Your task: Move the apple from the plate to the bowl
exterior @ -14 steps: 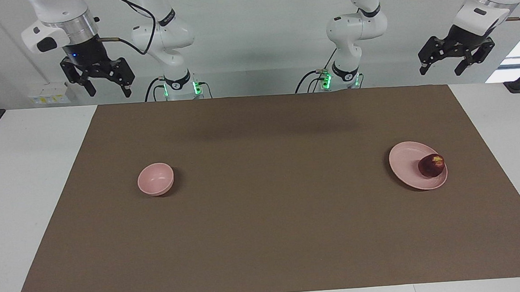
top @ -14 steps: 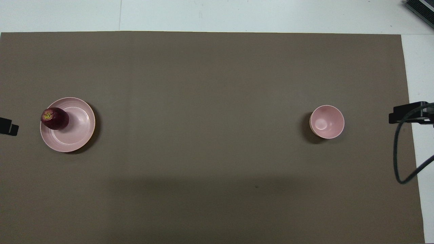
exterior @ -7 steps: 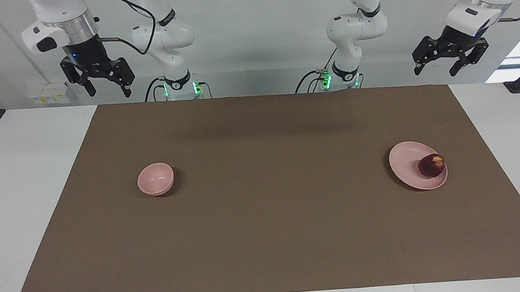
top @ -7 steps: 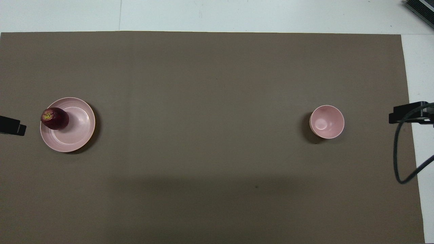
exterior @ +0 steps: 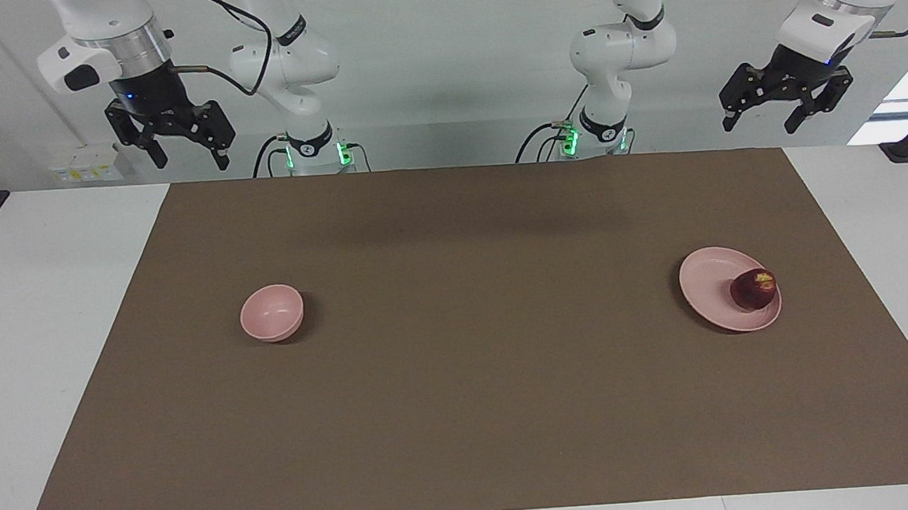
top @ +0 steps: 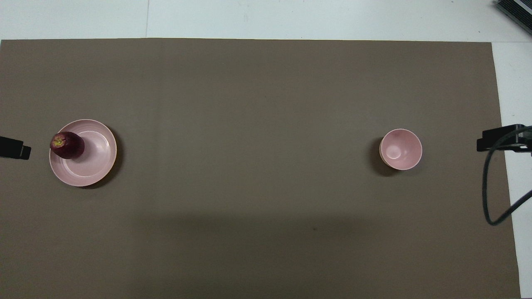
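1. We see the apple (exterior: 754, 289) on the plate (exterior: 712, 282), at the plate's 4 o'clock edge in the facing view; bowl (exterior: 271, 313) empty, well apart.
2. Left gripper (exterior: 788, 99) hangs high, fingers spread, holding nothing.
3. Right gripper (exterior: 170, 132) waits likewise, open and empty.
4. Risk, we judge: the round apple by the rim could roll off if nudged.

A brown mat (exterior: 475, 340) covers the counter (exterior: 40, 312); on it the bowl (exterior: 271, 313) sits well apart from the plate (exterior: 712, 282).
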